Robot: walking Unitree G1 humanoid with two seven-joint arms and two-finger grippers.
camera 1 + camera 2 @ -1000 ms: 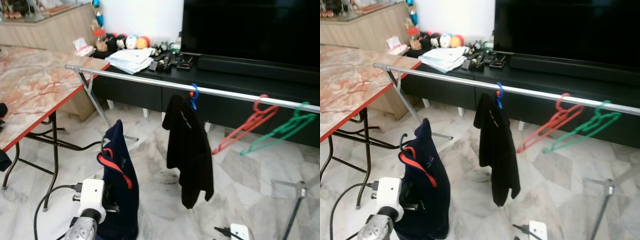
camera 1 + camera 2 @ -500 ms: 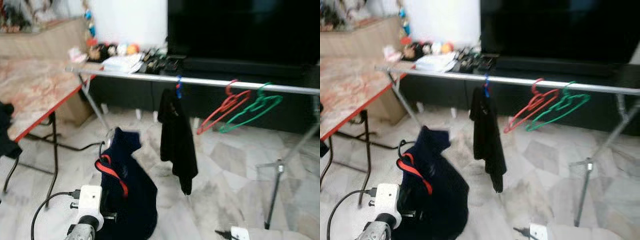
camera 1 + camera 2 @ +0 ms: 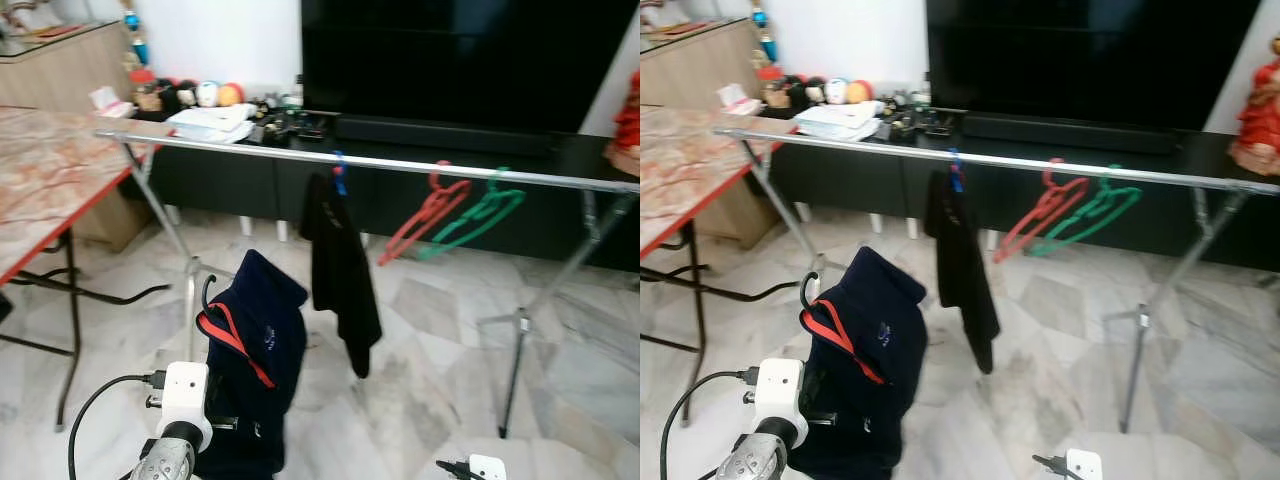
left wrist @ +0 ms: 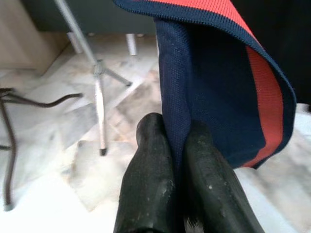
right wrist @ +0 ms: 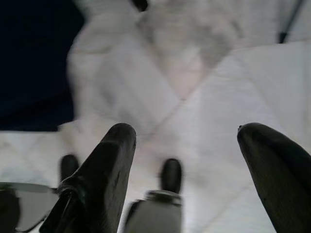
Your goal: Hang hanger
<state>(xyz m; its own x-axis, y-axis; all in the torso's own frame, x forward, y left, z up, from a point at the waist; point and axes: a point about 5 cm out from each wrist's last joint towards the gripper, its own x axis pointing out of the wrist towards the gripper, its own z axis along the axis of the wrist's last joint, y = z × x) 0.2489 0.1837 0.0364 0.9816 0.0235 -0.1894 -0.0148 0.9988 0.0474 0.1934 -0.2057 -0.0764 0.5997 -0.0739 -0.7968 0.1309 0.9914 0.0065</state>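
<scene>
The navy shirt (image 3: 252,350) with red trim, on its hanger (image 3: 207,296), hangs low in front of the rail (image 3: 400,164); its small chest logo is unreadable. The left gripper (image 4: 177,145) pinches the fabric, fingers pressed together. The right gripper (image 5: 187,145) points floorward, fingers spread wide.

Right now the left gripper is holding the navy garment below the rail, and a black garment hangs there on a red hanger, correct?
Not quite: the black garment hangs on a blue hanger, as the left eye view shows. The red hanger hangs bare farther along the rail. The left gripper does hold the navy garment below it.
</scene>
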